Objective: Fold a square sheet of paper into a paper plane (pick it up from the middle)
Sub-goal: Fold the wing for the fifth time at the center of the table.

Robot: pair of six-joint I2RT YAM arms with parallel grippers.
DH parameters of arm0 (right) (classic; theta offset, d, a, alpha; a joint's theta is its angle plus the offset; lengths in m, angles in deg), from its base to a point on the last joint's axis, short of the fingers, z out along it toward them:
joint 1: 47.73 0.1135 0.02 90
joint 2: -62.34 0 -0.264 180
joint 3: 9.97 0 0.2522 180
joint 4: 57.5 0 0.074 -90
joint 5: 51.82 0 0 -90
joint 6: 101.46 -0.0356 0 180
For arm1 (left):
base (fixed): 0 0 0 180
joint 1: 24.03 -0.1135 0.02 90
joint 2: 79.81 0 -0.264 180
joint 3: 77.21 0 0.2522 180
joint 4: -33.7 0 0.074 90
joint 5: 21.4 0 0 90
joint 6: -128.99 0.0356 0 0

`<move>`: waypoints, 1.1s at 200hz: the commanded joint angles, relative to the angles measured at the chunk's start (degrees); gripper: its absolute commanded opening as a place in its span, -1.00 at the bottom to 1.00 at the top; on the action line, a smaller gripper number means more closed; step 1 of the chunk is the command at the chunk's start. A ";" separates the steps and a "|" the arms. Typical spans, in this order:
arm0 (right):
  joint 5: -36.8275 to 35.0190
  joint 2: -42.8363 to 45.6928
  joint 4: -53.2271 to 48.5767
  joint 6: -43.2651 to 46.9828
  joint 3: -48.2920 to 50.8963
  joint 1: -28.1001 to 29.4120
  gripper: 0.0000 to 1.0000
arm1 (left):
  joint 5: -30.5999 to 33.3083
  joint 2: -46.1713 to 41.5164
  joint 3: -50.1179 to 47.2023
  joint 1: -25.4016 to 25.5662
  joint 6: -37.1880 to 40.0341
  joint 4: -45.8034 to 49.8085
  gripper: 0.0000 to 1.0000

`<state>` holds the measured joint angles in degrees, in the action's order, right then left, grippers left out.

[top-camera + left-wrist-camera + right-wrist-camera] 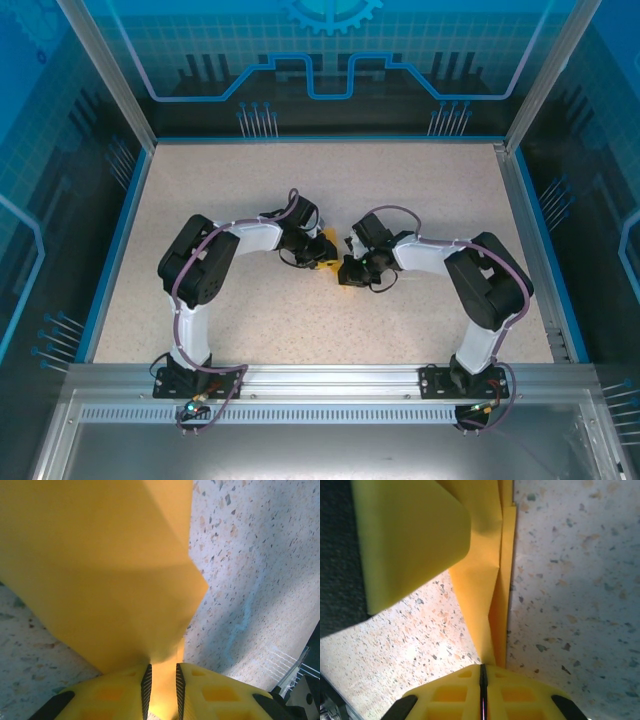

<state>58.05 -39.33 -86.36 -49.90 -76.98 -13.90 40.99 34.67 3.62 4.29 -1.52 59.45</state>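
The square sheet of paper [100,570] is orange-yellow, partly folded into layered flaps, and just above the speckled table between both grippers at the table's middle. In the left wrist view my left gripper [162,667] is only part shut over it, and the paper shows through the gap between the pads. The paper [487,595] narrows to a creased strip in the right wrist view, where my right gripper [482,666] is shut tight on its thin end. A yellow finger of the left gripper [410,545] shows there at upper left.
Both arms bend inward and their wrists nearly touch at the centre of the table [300,180]. Blue panels and aluminium posts wall it in, and a metal rail [330,380] carries the arm bases along the near edge.
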 commanded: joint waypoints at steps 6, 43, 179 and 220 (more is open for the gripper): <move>-0.71 -1.49 -5.40 1.41 1.34 0.77 -0.81 | 6.67 3.30 0.07 -0.19 0.19 4.95 -0.51; 2.95 -1.46 -4.68 1.87 2.51 0.76 -0.81 | 6.70 3.32 0.14 -0.23 0.35 5.15 -0.51; 1.25 -1.81 1.21 0.86 -4.01 0.98 -0.80 | 5.74 3.38 0.17 -0.20 0.35 4.97 -0.51; -0.17 -3.57 -0.18 0.99 -2.62 0.84 -0.81 | 5.73 3.34 0.24 -0.19 0.26 4.88 -0.51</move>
<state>59.02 -41.75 -84.96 -48.69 -80.15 -13.88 41.36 34.80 4.04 4.33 -1.50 60.13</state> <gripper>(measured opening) 0.096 0.246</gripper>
